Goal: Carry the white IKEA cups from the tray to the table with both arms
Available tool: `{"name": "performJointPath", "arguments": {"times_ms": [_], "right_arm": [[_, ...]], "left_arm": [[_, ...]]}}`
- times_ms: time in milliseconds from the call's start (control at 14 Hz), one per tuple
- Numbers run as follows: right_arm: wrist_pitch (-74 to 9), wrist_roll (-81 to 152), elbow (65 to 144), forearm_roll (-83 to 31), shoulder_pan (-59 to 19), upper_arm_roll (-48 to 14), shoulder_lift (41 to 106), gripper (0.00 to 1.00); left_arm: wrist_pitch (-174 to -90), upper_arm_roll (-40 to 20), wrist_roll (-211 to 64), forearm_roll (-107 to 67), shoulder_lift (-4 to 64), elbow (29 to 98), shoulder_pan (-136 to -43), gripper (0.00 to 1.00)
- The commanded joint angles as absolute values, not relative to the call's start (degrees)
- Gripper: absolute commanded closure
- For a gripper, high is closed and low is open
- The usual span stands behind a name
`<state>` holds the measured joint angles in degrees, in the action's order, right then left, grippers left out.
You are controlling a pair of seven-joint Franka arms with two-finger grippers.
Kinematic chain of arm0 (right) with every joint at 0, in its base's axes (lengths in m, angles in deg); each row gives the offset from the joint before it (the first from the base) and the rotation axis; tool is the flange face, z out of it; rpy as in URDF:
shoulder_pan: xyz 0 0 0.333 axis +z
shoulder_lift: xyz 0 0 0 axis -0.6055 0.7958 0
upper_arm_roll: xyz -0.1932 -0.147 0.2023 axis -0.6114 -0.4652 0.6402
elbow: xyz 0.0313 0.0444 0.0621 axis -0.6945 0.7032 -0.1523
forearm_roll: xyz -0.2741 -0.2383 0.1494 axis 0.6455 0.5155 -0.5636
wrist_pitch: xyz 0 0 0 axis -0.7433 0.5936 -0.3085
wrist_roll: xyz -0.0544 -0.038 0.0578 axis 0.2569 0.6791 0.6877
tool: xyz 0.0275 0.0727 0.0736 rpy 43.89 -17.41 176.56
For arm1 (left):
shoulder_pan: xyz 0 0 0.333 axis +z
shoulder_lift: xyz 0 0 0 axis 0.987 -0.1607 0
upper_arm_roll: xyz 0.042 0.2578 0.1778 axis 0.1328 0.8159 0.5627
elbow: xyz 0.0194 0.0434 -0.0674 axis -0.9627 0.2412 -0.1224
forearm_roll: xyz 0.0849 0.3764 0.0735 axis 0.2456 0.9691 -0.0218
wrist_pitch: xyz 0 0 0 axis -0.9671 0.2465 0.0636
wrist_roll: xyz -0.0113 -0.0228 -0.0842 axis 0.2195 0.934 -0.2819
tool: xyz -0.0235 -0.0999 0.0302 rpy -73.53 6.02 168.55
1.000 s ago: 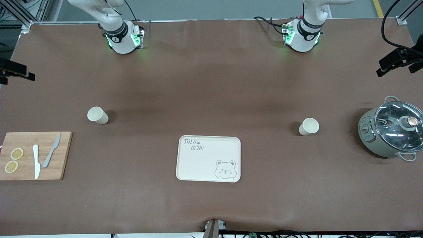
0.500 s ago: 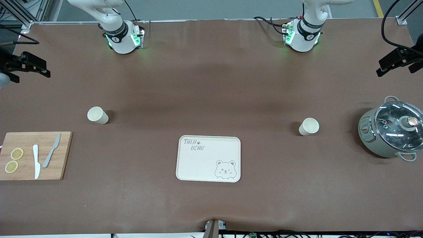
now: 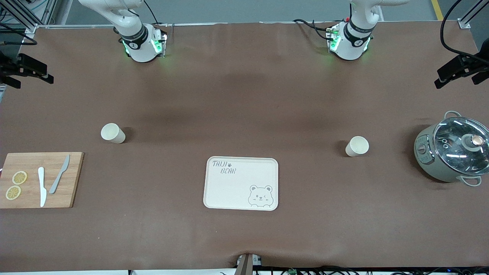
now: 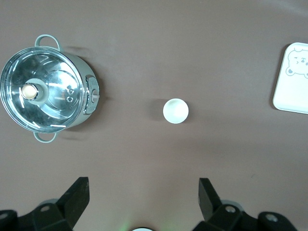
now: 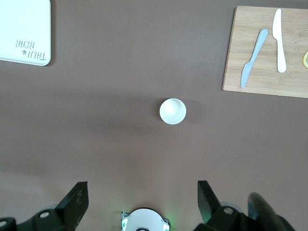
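Two white jointed arms (image 3: 131, 28) (image 3: 357, 26) are seen, ringed by black bands, with green-lit bases, black cables and black fingers (image 4: 77, 195) (image 5: 74, 197).

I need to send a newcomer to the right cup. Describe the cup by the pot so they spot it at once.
Find the grey-green pot with a glass lid at the left arm's end of the table. Beside it, toward the bear tray, stands a small cream-white handleless cup, upright on the brown table. Its twin stands near the wooden cutting board instead.
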<state>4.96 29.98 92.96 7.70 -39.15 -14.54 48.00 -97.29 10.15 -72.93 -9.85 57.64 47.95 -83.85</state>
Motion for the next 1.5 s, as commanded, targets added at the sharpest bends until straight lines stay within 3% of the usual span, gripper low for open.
{"name": "performJointPath", "arguments": {"times_ms": [0,500,786,1429], "right_arm": [[4.8,32.4,94.5,7.3,-39.4,-13.9,46.5,0.0],[6.4,35.8,92.8,7.5,-39.7,-14.1,46.7,0.0],[4.0,35.8,92.8,14.6,-37.2,-13.4,46.7,0.0],[4.0,36.3,92.8,13.9,-37.8,-13.5,46.9,0.0]], "left_arm": [[-97.5,9.7,-73.8,-10.0,58.9,48.8,-83.6,0.0],[-97.8,9.7,-73.8,-10.0,58.8,48.9,-83.4,0.0],[-97.8,9.7,-73.2,-10.0,58.8,49.0,-83.6,0.0],[-97.8,6.9,-72.6,-10.3,59.0,51.3,-83.7,0.0]]}}
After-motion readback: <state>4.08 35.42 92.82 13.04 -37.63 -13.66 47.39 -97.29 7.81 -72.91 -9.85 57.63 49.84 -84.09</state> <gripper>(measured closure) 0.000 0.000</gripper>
